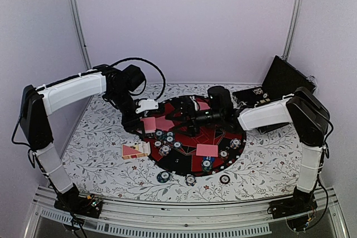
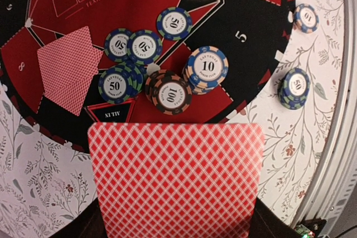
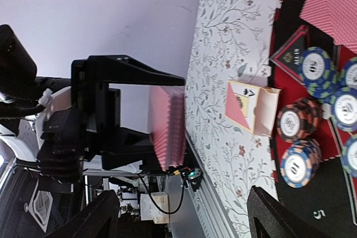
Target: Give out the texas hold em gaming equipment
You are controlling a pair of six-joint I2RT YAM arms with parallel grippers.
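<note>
Chips (image 2: 206,68) and a few cards (image 2: 70,73) sit mid-frame on the mat (image 2: 245,32); my left fingers (image 3: 139,72) pinch a seemingly thick deck (image 2: 175,182), my right fingers (image 3: 279,215) spread empty.

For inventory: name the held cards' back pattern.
Cards: red-and-white diamond lattice, clearest in left wrist view.

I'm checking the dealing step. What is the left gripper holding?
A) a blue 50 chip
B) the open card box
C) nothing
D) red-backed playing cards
D: the left gripper is shut on red-backed playing cards, which fill the bottom of its own wrist view and show clamped in it from the right wrist view.
</note>
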